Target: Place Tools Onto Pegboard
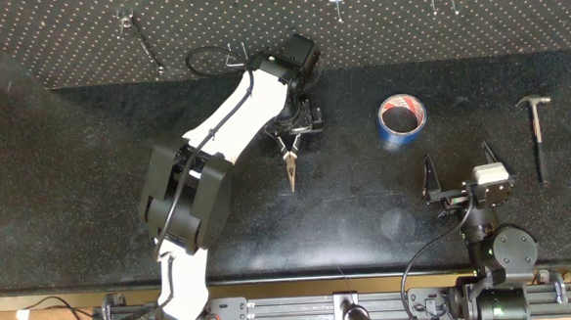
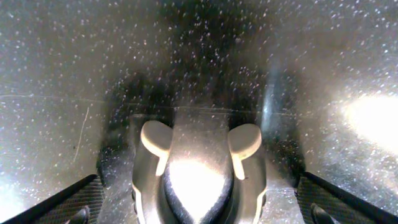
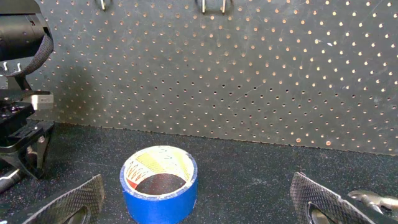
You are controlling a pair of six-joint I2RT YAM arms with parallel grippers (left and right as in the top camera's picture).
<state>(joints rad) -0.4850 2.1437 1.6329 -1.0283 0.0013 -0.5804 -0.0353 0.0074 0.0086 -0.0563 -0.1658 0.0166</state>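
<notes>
We've got the left gripper (image 1: 288, 130) spread wide either side of the pliers (image 1: 291, 169), right gripper (image 1: 457, 171) also wide open, facing the blue tape roll (image 3: 159, 200)

The tape roll (image 3: 160, 202) is blue, the tabletop (image 3: 261, 177) speckled black, the pegboard (image 3: 249, 74) dotted.

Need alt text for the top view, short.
The white left arm's open pincer hangs over needle-nose metal pliers on the black speckled tabletop. To the right lie a blue tape roll and a black-handled hammer; a metal wrench hangs on the perforated pegboard.
</notes>
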